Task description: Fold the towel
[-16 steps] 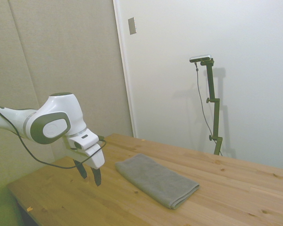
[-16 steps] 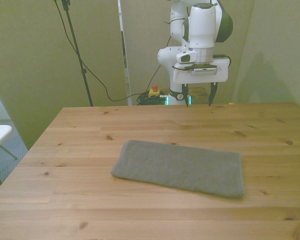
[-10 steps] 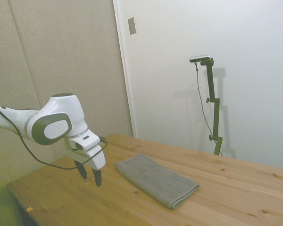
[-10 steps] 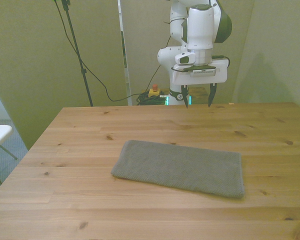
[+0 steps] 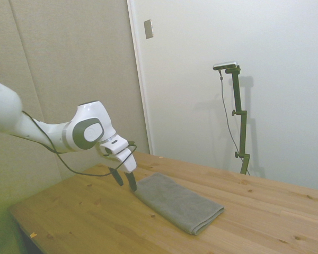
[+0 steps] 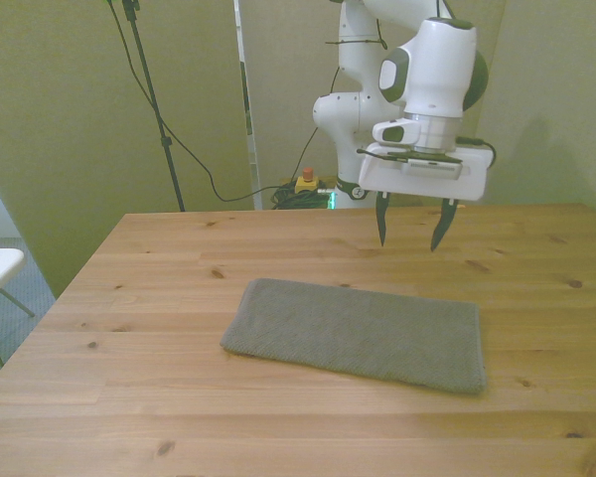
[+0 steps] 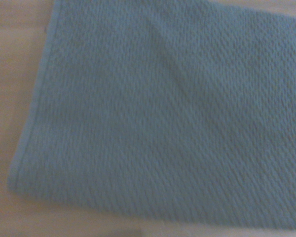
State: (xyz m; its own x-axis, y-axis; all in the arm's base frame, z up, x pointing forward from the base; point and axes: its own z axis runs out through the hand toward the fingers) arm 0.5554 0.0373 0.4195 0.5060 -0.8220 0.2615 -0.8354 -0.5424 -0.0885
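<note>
Towel (image 6: pixel 363 338) lies flat mid-table (image 6: pixel 129 397), long and unfolded. Gripper (image 6: pixel 414 224) hangs above the towel's far edge with jaws apart, probably on its way to the towel's right end in the front view for the fold.

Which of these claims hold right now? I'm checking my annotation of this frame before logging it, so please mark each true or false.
1. The gripper is open. True.
2. The gripper is clamped on the towel. False: its fingers hang above the table with nothing between them.
3. The towel lies flat on the table. True.
4. A second cloth lies beside the towel. False: the towel is the only cloth on the table.
5. In the front view the gripper is over the towel's left end. False: it hangs beyond the towel's far edge, toward the front view's right.
</note>
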